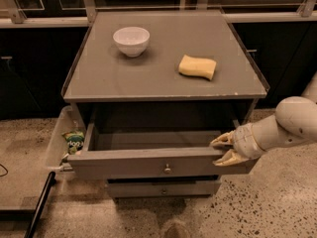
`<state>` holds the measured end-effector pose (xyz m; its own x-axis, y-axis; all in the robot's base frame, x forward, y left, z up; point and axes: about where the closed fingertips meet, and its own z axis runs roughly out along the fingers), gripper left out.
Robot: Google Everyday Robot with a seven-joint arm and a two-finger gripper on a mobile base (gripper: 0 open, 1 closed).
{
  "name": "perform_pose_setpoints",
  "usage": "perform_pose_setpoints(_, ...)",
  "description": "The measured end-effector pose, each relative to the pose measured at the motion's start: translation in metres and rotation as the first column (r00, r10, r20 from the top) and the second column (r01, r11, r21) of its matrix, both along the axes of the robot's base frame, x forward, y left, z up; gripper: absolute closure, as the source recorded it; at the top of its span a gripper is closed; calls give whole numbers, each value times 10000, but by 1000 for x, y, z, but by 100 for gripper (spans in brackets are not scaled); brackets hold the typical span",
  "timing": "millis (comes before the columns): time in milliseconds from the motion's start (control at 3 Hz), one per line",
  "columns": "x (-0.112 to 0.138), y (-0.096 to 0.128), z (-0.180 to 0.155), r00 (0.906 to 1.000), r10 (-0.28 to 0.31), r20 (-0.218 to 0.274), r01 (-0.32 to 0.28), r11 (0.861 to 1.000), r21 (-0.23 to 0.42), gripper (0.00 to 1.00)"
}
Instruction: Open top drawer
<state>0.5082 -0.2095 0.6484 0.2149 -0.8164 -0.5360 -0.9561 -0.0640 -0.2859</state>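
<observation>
The top drawer (124, 165) of the grey cabinet stands pulled out toward me, its plain grey inside (153, 140) showing empty. Its small round metal knob (167, 169) sits at the centre of the flat front. My gripper (223, 150) is at the right end of the drawer front, reaching in from the right on a white arm (287, 125). Its two pale fingers (221, 141) are closed on the drawer's front wall, one over the top rim and inside the drawer, the other at the front face.
A lower drawer (163, 188) with a like knob is shut beneath. A white bowl (131, 40) and a yellow sponge (197, 66) lie on the cabinet top (148, 83). A clear side bin (59, 138) holding a green packet (75, 140) hangs at the left. A black pole (39, 205) lies on the speckled floor.
</observation>
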Motion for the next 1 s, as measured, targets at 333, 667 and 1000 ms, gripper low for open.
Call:
perform_pose_setpoints(333,0,0,0,10000,1,0,-1,10000,0,81)
perform_pose_setpoints(667,0,0,0,10000,2,-2,-2,10000,2,58)
perform_pose_setpoints(1000,-6,0,-6,9996,159,-232,-152,9994,295,34)
